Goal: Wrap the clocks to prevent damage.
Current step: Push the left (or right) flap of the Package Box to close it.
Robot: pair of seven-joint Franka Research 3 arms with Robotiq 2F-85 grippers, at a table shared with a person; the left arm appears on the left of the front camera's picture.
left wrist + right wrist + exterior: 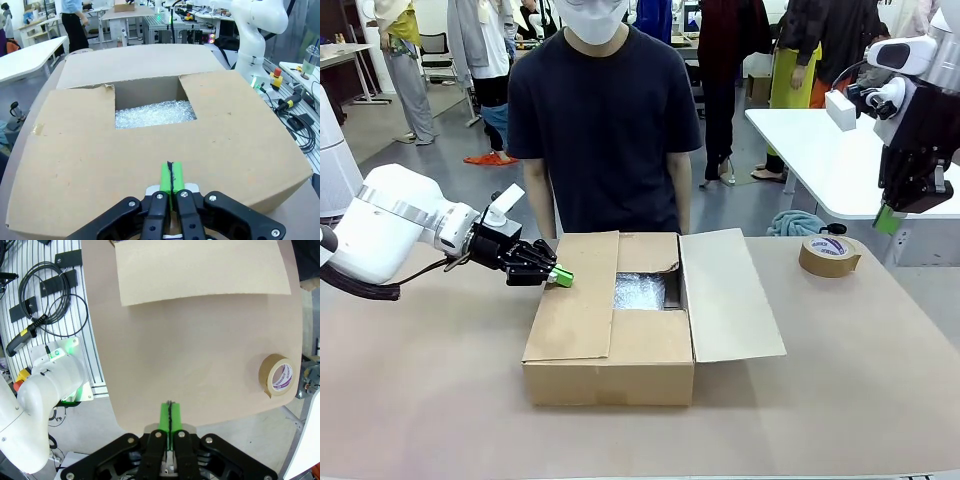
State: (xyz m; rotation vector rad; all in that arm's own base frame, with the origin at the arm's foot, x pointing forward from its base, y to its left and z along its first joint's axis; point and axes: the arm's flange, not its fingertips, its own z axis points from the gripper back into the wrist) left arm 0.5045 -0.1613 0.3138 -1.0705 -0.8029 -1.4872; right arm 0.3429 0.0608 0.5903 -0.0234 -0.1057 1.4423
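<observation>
Bubble wrap [640,292] shows through the gap between the half-closed flaps of the cardboard box [610,350], which sits mid-table [420,400] in the front view, directly before the standing person [605,120]. The left flap lies flat over the opening and the right flap [730,295] slopes outward. The left gripper [561,277] sits at the far left corner of the left flap with its green pads pressed together and nothing between them. The right gripper [887,220] hangs high at the right, above the tape roll [828,256], which stands well clear of the box.

Looking along the left wrist view, the closed pads hover over or rest on the near flap; I cannot tell whether they touch it. Beyond them the square gap shows crinkled wrap and no bare clock face, so the clocks are probably bundled beneath it, though the view into the box is too shallow to be sure.

From the right wrist view, that gripper's pads also meet with only a thin seam, holding nothing, above bare table with the tape roll off to one side.

Judging by this, the wrapping looks done and the bundle is boxed. What seems left is folding the flaps down and sealing them with the tape, which is untouched.
</observation>
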